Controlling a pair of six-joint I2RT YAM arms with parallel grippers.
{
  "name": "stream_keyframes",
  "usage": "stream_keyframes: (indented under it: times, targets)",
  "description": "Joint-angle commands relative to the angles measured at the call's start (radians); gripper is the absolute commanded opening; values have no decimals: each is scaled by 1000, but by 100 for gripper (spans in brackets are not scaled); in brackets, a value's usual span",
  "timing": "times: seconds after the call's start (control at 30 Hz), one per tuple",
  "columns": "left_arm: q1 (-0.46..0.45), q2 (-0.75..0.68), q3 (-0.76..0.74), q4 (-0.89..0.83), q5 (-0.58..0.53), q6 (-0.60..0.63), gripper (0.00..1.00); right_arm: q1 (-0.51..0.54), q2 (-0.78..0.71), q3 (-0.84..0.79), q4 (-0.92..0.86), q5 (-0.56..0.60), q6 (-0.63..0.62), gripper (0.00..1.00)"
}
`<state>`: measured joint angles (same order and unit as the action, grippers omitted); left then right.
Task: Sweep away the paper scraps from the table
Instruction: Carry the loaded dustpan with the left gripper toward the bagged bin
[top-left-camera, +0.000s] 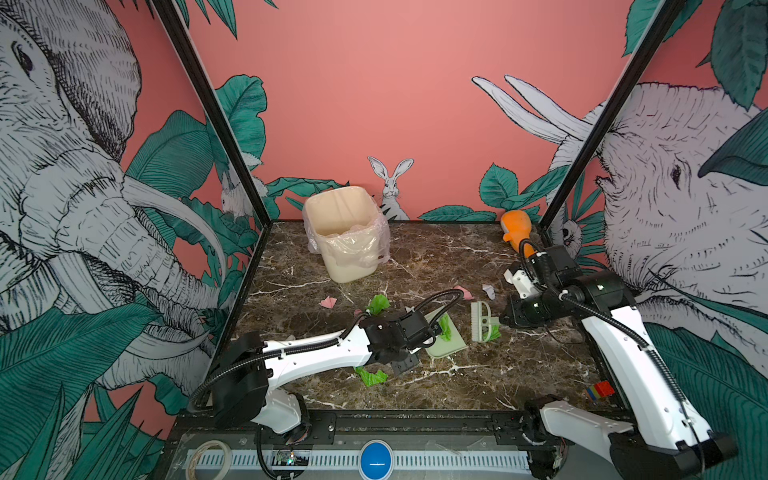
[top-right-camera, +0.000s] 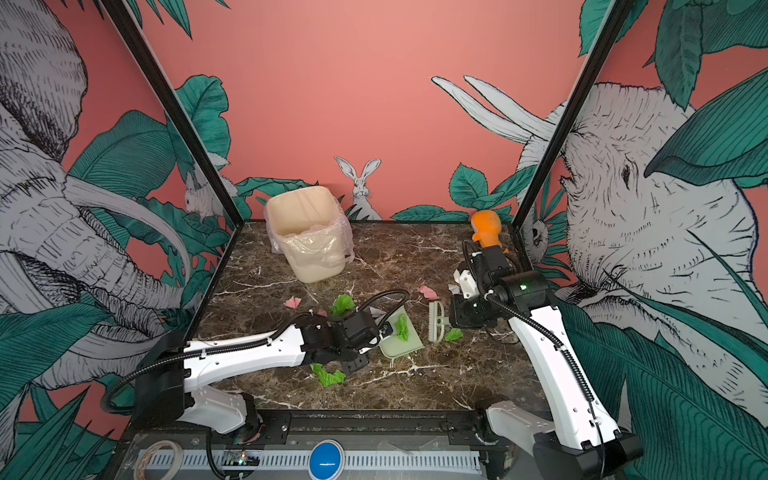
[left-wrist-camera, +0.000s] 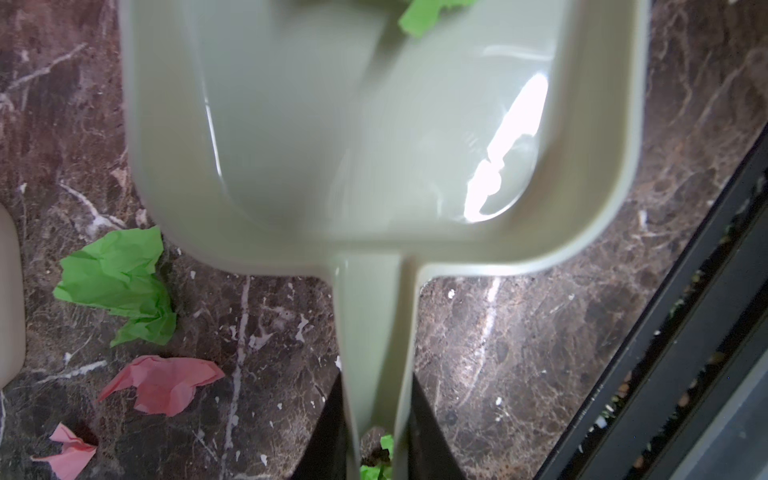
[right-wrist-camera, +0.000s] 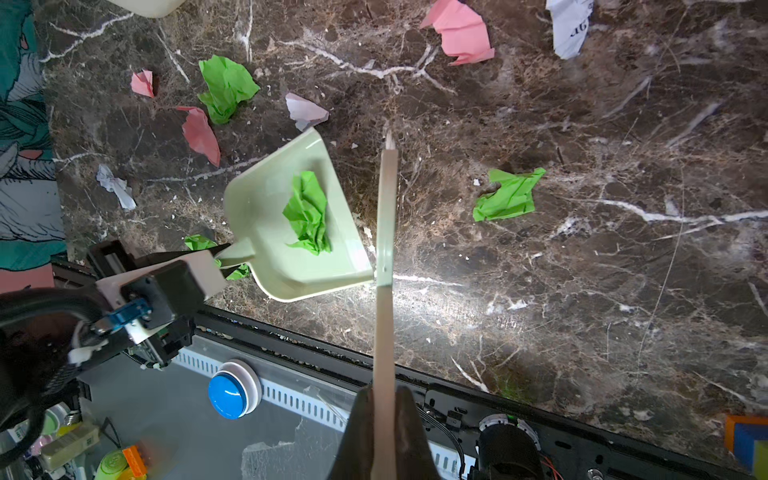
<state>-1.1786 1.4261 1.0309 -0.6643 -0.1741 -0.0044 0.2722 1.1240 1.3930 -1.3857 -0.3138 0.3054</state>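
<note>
My left gripper is shut on the handle of the pale green dustpan, which is held above the table. One green scrap lies inside the pan. My right gripper is shut on the handle of a pale green brush, which stands just right of the pan's mouth. Another green scrap lies right of the brush. More paper scraps lie behind the pan: green, pink, pink and white. A further green scrap sits under the left arm.
A cream bin lined with a clear bag stands at the back left. An orange toy leans in the back right corner. Coloured blocks sit at the front right edge. Black frame posts and printed walls close the sides.
</note>
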Motion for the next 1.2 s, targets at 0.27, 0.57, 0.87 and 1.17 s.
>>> stream_keyframes:
  times: [0.27, 0.57, 0.87, 1.17]
  targets:
    - [111, -148, 49, -135, 6, -86, 13, -59, -1, 23, -15, -57, -50, 0]
    - [183, -188, 183, -297, -18, -113, 13, -71, 12, 4, 12, -83, -60, 0]
    - [289, -192, 352, -472, -28, -140, 13, -75, 41, 15, 36, -113, -71, 0]
    - [419, -178, 494, -607, -68, -117, 13, -77, 44, 4, 56, -135, -73, 0]
